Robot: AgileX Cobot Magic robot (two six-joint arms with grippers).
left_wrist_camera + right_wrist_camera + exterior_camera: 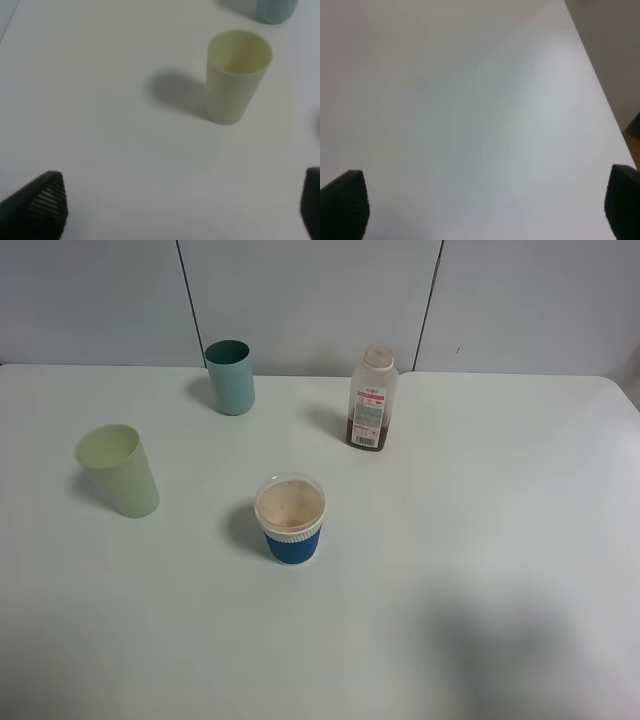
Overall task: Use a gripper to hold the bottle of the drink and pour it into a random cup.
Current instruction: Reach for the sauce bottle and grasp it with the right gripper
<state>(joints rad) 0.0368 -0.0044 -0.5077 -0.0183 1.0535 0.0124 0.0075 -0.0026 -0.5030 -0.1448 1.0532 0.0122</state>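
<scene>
Hanging above a white worktop [480,540] with the left pincer [180,210] spread wide, its black ribbed fingertips far apart and gripping nothing. Facing a tall pale yellow-green plastic tumbler [237,75], upright ahead of that pincer, with a teal tumbler [274,10] farther beyond. Showing the right pincer [484,202] equally wide and empty over bare worktop near an edge. Leaving the small translucent plastic bottle [373,400], uncapped, white-and-pink labelled, brown liquid inside, upright and well apart from both pincers. Standing near it, also apart from both pincers: the short clear plastic cup [291,520] with blue sleeve and white ribbed band.
</scene>
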